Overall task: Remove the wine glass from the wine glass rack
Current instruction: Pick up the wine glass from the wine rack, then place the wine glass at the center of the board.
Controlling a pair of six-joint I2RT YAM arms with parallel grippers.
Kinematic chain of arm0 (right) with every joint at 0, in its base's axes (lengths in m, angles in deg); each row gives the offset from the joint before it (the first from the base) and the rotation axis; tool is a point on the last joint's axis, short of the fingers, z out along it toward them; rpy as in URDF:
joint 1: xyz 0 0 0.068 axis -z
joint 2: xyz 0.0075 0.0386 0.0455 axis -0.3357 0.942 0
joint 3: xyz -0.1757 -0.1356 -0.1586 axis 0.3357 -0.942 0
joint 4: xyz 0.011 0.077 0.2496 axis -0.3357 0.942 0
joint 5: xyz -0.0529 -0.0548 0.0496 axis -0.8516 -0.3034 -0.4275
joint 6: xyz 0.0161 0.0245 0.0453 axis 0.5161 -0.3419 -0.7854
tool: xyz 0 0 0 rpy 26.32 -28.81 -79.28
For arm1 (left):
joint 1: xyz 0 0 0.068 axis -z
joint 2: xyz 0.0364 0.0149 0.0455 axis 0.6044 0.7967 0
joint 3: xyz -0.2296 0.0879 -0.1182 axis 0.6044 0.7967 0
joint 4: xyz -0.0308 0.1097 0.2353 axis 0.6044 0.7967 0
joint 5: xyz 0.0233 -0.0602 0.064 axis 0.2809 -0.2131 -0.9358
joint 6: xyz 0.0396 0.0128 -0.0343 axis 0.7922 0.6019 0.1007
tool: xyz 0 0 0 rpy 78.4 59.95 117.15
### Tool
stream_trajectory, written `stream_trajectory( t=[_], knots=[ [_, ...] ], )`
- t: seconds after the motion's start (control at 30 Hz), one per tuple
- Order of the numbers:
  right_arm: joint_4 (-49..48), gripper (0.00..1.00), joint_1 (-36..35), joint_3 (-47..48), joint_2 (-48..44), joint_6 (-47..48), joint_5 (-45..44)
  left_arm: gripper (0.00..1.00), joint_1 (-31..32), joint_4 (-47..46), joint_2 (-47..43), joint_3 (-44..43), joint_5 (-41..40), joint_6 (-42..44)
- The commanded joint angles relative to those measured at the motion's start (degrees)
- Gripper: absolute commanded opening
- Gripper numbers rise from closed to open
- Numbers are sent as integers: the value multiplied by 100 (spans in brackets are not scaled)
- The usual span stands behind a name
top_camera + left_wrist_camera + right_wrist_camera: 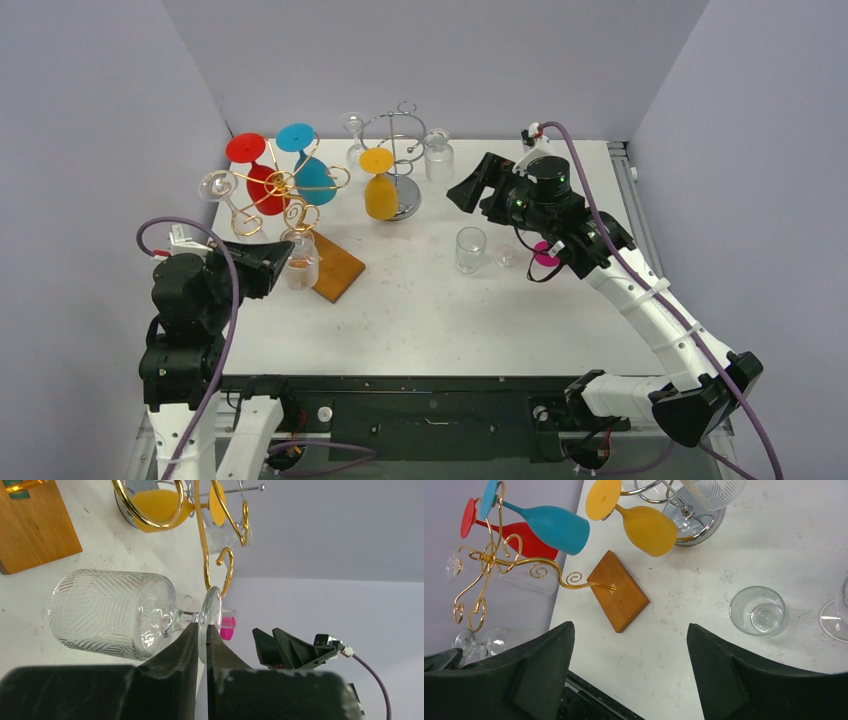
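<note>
One glass foot (211, 607) between left jaws

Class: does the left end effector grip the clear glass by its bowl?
No, the left end effector pinches the glass foot.

I note left arm (185, 300), right arm (645, 295): black joints, white links, purple cables (371, 671). Left gripper (202, 630), right gripper (630, 627): matte black.

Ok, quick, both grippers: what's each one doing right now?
Left gripper: closed on the foot of the clear cut-pattern wine glass.
Right gripper: open, holding nothing.
</note>
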Motion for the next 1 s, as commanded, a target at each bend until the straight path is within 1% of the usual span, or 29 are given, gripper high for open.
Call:
stream_trajectory(
  t=[0.0, 0.23, 0.53, 0.63, 0.73, 0.87, 0.97],
  knots=[
    [-132, 78, -63, 58, -175, 24, -164, 0, 311, -353, 17, -89, 180, 144],
    [-44, 78, -70, 163, -249, 22, -181, 0, 749, -521, 238, -238, 336, 221],
    [-236, 78, -68, 90, -344, -93, 65, 0, 1361, -1151, 716, -372, 424, 107],
    [-578, 79, -66, -105, -440, -163, 338, 0, 1596, -1659, 858, -355, 399, -148],
    [-929, 81, -65, -267, -531, -268, 515, 0, 1998, -2202, 1088, -448, 123, -549],
    [-1449, 85, -50, -491, -693, -359, 633, 0, 2626, -2734, 1595, -847, -290, -747],
    [-2009, 89, -22, -800, -950, -529, 738, 0, 2830, -3132, 1949, -1206, -336, -886]
  ],
)
